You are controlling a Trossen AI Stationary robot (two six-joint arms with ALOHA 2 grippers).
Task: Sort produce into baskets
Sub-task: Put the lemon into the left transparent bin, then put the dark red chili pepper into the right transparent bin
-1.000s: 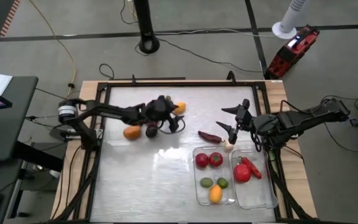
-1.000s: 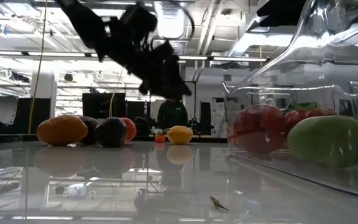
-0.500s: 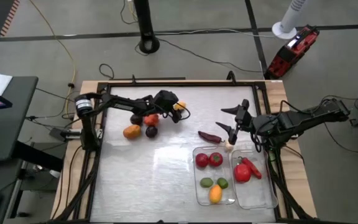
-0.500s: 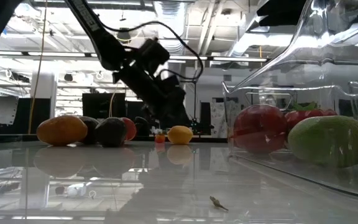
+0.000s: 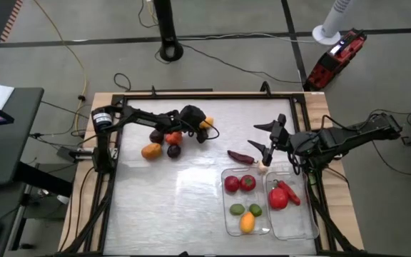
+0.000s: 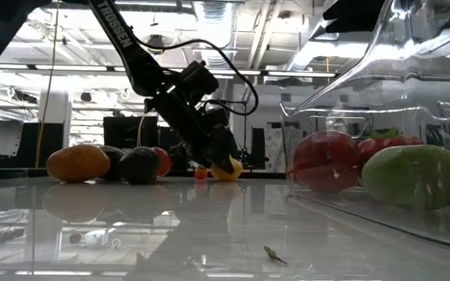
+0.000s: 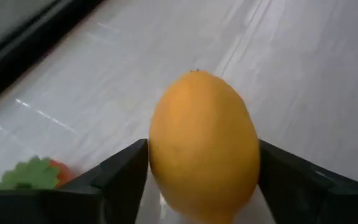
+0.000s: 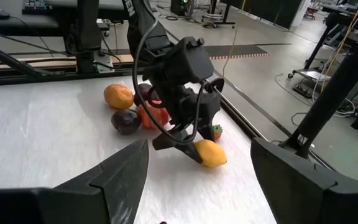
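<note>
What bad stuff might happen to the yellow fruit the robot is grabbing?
The left gripper has its jaws on either side of the yellow fruit, which is smooth and egg-shaped, so it might squirt out as they close. A tiny strawberry lies right next to it and could get knocked away. The baskets sit far across the table, so a weak grip might drop it on the way.

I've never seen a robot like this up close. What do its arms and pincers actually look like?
Both arms are slim, dark and jointed. The left gripper sits on a blocky black wrist with black cable loops, and white lettering runs along its arm. The right gripper ends in two pointed black fingers.
</note>
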